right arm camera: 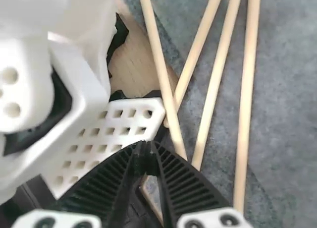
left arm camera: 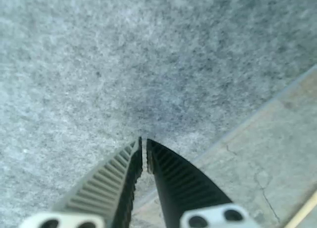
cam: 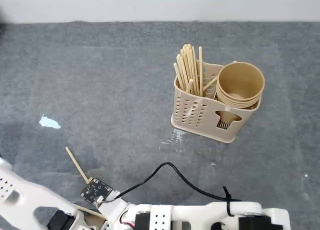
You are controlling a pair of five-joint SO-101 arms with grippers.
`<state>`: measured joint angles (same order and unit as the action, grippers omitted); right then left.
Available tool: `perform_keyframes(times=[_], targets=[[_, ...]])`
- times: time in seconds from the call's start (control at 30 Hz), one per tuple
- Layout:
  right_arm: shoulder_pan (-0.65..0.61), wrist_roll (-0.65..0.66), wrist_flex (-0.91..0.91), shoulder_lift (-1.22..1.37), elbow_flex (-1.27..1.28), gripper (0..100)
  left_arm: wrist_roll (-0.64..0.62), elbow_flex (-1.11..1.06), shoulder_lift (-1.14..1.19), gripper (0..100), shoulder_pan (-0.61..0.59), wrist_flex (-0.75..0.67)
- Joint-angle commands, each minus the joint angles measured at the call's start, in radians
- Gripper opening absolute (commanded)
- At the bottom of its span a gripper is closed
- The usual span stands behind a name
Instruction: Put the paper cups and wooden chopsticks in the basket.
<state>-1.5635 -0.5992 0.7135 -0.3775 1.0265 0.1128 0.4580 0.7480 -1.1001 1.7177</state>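
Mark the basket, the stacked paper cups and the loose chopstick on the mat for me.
basket [cam: 192, 114]: high view, slotted front wall.
paper cups [cam: 240, 80]: high view, inside of top cup.
loose chopstick [cam: 77, 165]: high view, mid-shaft.

Stacked cups [cam: 241, 85], chopsticks [cam: 189, 70] upright in basket [cam: 200, 117]

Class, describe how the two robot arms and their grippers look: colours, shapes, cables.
White plastic arms with round holes and black motors. A black cable runs to a small circuit board. Left gripper: one pale ribbed finger, one black. Right gripper: dark, ribbed.
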Motion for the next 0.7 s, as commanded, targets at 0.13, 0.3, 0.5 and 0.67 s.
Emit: perform_keyframes(times=[0.13, 0.3, 0.5, 0.67], targets=[[0.068, -0.008, 0.091, 0.050, -0.071, 0.8, 0.008, 0.044, -0.012, 1, -0.026, 0.009], [0.099, -0.008, 0.104, 0.058, -0.066, 0.8, 0.008, 0.044, -0.012, 1, -0.031, 0.011], [0.216, 0.029, 0.096, 0.050, -0.071, 0.8, 0.008, 0.044, -0.012, 1, -0.032, 0.012], [0.378, 0.092, 0.076, 0.058, -0.124, 0.8, 0.008, 0.044, -0.012, 1, -0.032, 0.012]])
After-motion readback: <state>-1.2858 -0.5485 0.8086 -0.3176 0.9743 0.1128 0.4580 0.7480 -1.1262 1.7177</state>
